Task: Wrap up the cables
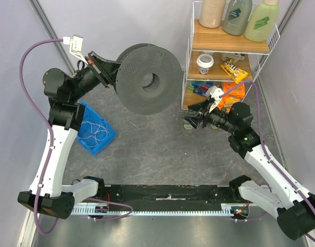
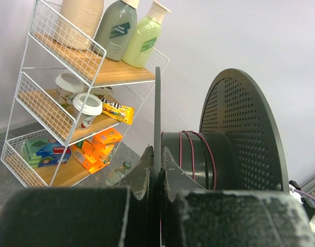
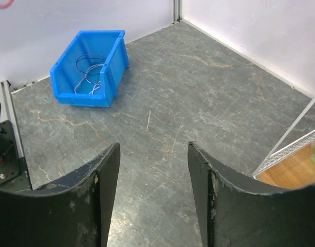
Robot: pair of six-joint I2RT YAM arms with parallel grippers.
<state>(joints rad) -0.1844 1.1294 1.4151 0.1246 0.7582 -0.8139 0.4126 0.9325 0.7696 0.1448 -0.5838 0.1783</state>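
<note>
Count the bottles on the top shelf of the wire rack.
3, in one row: a beige bottle, a grey-green bottle, a light green bottle; none seems hidden.

The overhead camera looks down on the whole worktop [image 1: 157, 154]. The left wrist camera, tight against the spool [image 2: 244, 134], faces the rack [image 2: 124, 77]. The right wrist camera faces the bin [image 3: 77, 96] across the worktop. All three show overhead too.

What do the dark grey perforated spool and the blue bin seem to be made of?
Dark grey perforated spool: probably matte plastic, dull with evenly moulded holes. Blue open-front bin: likely smooth, slightly glossy plastic, with a thick moulded rim.
</note>
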